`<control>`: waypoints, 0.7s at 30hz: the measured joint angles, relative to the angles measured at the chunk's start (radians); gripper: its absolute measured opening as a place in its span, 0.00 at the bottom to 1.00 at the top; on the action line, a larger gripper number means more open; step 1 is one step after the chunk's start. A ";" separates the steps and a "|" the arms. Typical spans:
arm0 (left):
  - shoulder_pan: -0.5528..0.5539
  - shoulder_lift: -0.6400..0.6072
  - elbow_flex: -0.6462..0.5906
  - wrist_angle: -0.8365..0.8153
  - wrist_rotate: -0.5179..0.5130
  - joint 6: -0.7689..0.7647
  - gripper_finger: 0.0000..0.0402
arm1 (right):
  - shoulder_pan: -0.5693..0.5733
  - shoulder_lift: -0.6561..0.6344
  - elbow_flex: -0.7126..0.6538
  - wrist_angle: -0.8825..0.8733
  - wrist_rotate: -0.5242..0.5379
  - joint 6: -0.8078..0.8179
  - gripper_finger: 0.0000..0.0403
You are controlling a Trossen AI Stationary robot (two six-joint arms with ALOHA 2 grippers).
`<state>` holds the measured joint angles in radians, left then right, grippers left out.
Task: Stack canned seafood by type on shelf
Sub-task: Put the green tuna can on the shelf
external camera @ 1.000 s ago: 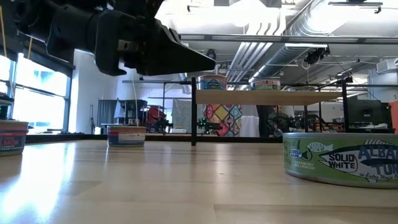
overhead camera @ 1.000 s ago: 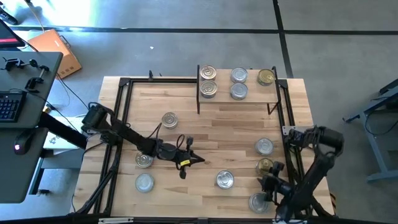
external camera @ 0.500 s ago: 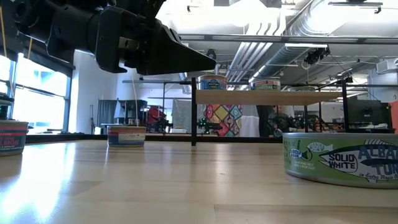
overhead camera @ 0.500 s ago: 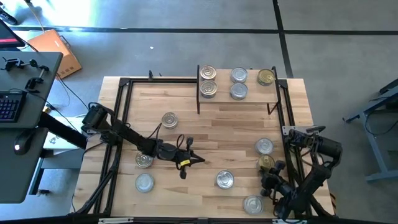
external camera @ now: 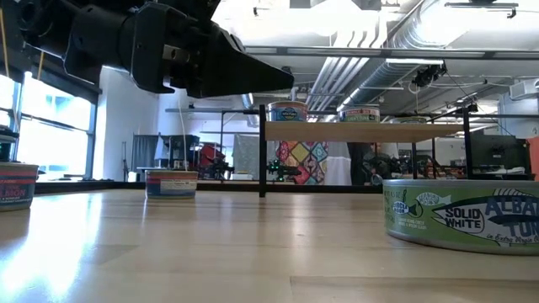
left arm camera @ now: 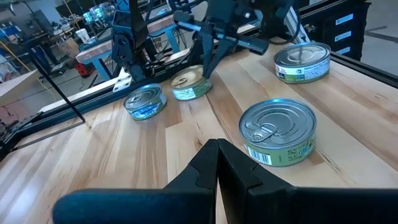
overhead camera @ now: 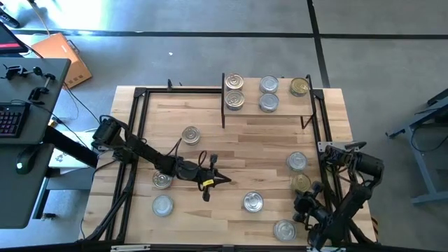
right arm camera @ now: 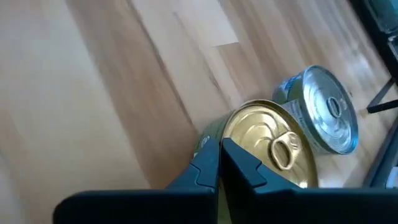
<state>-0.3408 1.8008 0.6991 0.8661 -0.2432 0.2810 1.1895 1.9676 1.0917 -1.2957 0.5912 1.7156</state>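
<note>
Five tins [overhead camera: 268,103] on shelf [overhead camera: 280,112]; seven on table [overhead camera: 231,150].

Five round tins [overhead camera: 268,94] upright on the wooden shelf [overhead camera: 267,112], perhaps seven more [overhead camera: 253,202] scattered across the table.

In the low view, the green-labelled tuna tin [external camera: 472,217] is running off the right edge, its lettering cut short, and a red-labelled tin [external camera: 15,185] is being clipped by the left edge. From above, the shelf's [overhead camera: 269,112] tins [overhead camera: 234,82] are showing only lids, their labels too small to read.
</note>
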 joint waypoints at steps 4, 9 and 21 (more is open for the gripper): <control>0.000 0.000 0.000 0.000 0.000 0.000 0.00 | -0.028 0.000 0.055 -0.028 0.027 -0.086 0.00; 0.000 0.000 0.000 0.000 0.000 0.001 0.00 | -0.060 -0.002 0.112 -0.042 0.137 -0.174 0.00; 0.000 0.000 0.000 -0.002 0.000 0.002 0.00 | -0.169 -0.007 0.221 -0.280 0.355 -0.234 0.00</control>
<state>-0.3408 1.8004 0.6991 0.8646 -0.2432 0.2829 1.0209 1.9607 1.3124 -1.5753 0.9463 1.4811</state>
